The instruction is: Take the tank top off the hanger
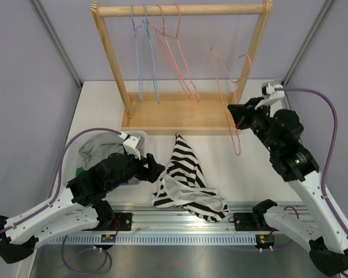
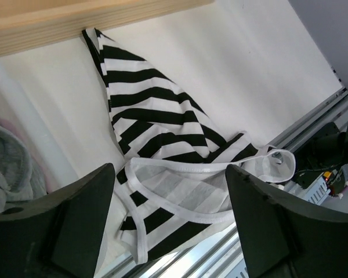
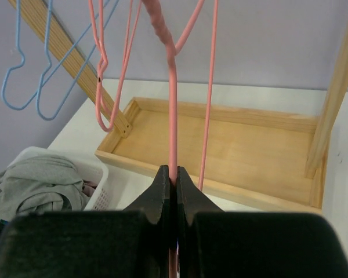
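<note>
Clamping the hanger is the right tool (tank top on table).

Left wrist view: the tank top is almost wholly in view beyond the 2 fingers of the left gripper. The basket is blurred and cropped at left.

Right wrist view: the pink hanger has its hook cut off at the top, and its wire vanishes between the right gripper fingers.

Top view: that grip is small but visible.

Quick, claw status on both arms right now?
Left claw: open, holding nothing, over the striped tank top.
Right claw: closed on the pink hanger.
</note>
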Robot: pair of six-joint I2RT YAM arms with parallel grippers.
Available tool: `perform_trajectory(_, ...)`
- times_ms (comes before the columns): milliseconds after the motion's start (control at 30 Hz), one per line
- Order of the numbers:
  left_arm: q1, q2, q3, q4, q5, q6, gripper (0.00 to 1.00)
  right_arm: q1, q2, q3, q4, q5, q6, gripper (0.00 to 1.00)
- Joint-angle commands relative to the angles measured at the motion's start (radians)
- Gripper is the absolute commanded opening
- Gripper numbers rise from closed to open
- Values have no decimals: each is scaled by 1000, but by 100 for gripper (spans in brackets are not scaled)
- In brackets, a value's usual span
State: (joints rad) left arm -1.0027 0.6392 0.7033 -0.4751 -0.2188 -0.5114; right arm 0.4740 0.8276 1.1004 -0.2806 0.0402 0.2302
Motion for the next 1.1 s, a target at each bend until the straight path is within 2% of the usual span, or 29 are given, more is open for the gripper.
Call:
perform_trajectory(0, -7, -27, 76, -81, -25, -27, 86, 5, 164, 213, -129, -3, -35, 0)
perform_trajectory(200, -11, -110, 159, -210, -42, -13, 99, 5, 418, 504, -207, 52, -68, 0)
perform_trajectory(367, -11, -182, 160, -267, -106, 2, 99, 3, 565, 679, -239, 99, -103, 0)
perform_trajectory(533, -10, -171, 160, -273, -113, 1, 99, -1, 705, 935, -330, 132, -146, 0)
perform_trajectory(633, -11, -148, 156, -284, -106, -12, 99, -53, 858, 1149, -399, 77, -125, 0)
perform_trajectory(767, -13, -157, 154, -286, -113, -12, 99, -83, 981, 1323, -502, 44, -117, 0)
perform_trajectory(1033, -13, -150, 159, -286, -132, -13, 99, -103, 993, 1267, -496, 17, -94, 1)
perform_trajectory(1067, -13, -138, 162, -287, -139, -12, 99, -103, 987, 1262, -497, 15, -94, 5)
